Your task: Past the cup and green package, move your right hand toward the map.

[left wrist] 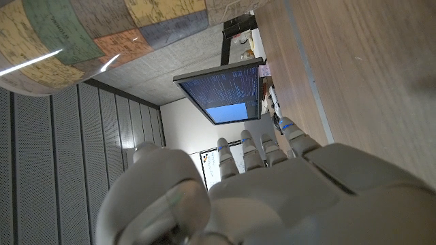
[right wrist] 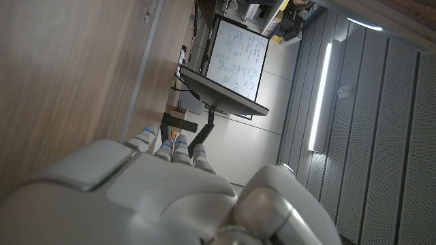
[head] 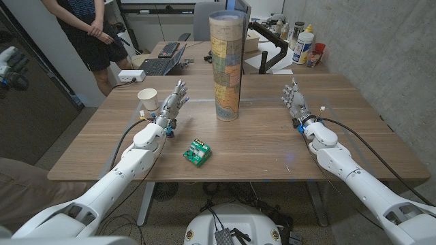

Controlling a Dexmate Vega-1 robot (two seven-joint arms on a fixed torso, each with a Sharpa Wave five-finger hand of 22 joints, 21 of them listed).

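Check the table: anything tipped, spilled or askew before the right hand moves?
Nothing stands out. The rolled map stands upright mid-table, the paper cup is upright by the left hand, the green package lies intact, and the right hand holds nothing.

From my place at the table's edge, my glossy white plastic right hand (head: 294, 99) and left hand (head: 173, 103) flank a shiny printed-paper map (head: 227, 64), a matt paper cup (head: 148, 101) and a glossy green package (head: 197, 152) on the smooth wood-grain table (head: 272, 146).

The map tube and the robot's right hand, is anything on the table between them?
No. In the head view, only bare wooden table lies between the rolled map and the right hand.
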